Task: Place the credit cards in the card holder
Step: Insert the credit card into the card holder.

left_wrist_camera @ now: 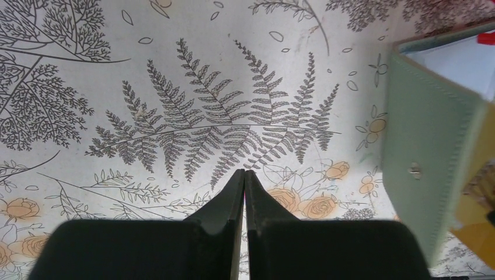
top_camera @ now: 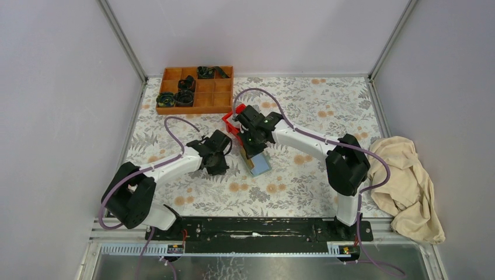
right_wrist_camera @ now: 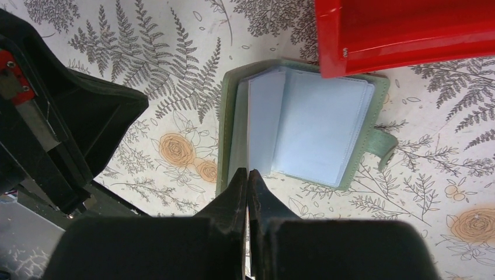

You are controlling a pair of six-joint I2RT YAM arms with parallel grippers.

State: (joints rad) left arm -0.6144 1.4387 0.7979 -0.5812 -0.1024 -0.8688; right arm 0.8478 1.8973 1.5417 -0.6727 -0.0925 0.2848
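Sage-green card holder (right_wrist_camera: 303, 128) — lying open on floral tabletop (top_camera: 327, 111), just beside red bin (right_wrist_camera: 408, 29) | right gripper (right_wrist_camera: 247, 174) clenched on yellow card over holder | left gripper (left_wrist_camera: 244, 175) clenched, empty — close beside holder

- Card holder (left_wrist_camera: 429, 151): sage green outside, pale blue-white sleeves inside.
- Bin (right_wrist_camera: 408, 29): bright red.
- Table cover (left_wrist_camera: 175, 87): white, grey ferns, orange roses.
- Tray (top_camera: 204, 102): brown wood.
- Crumpled cloth (top_camera: 408, 181): beige.
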